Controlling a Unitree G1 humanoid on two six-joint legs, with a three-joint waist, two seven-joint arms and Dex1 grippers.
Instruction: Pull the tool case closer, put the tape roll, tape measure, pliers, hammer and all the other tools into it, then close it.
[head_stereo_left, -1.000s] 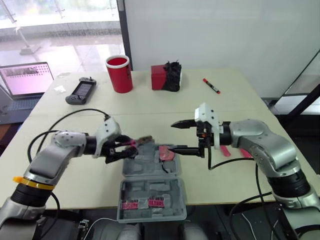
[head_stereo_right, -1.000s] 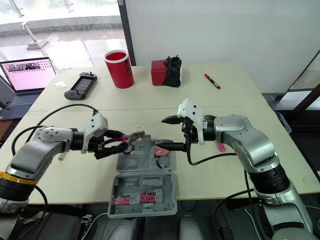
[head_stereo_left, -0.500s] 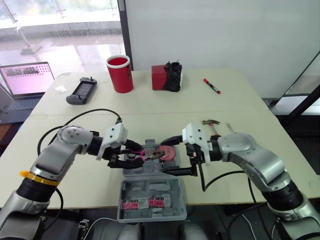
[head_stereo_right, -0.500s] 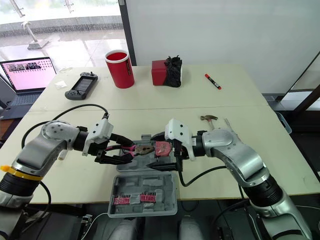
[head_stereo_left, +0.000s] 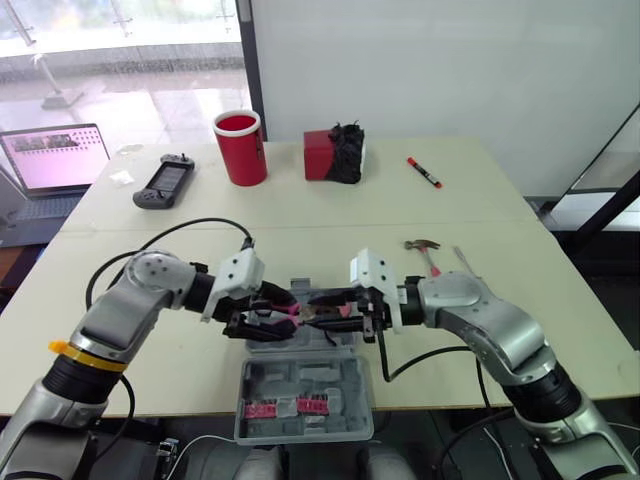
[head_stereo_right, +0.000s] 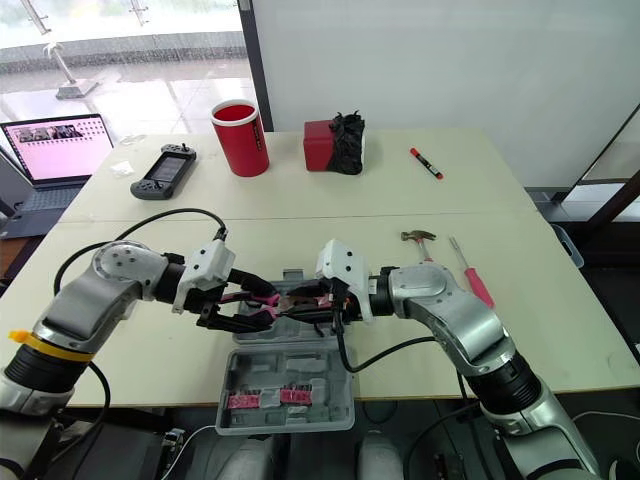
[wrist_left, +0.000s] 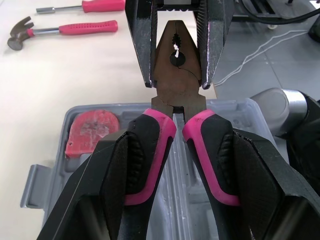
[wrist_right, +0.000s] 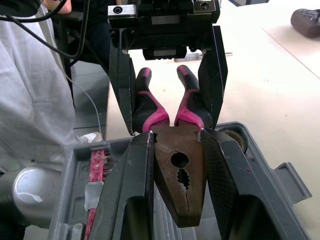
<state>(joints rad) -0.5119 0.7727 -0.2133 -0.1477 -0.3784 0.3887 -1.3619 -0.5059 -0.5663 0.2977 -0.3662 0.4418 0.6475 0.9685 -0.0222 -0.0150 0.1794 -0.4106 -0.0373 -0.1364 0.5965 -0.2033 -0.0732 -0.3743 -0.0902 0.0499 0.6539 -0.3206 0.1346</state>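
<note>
Two hands share the pliers (wrist_right: 177, 185) above the open tool case (head_stereo_left: 300, 388).
The left hand (head_stereo_left: 280, 315) is closed on the pink and black handles, and the right hand (head_stereo_left: 325, 308) is closed on the metal head. The case lies on the desk (head_stereo_left: 480, 200) under them. The hammer (head_stereo_left: 425, 248) and a screwdriver (head_stereo_right: 470, 270) lie to its right.

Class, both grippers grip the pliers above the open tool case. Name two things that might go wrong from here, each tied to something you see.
1. The left gripper holds the handles of the pliers and the right gripper holds the metal head. If either pulls before the other lets go, the tool may twist or slip.
2. Dropped askew across the tool case, it might stop the case from closing.
</note>
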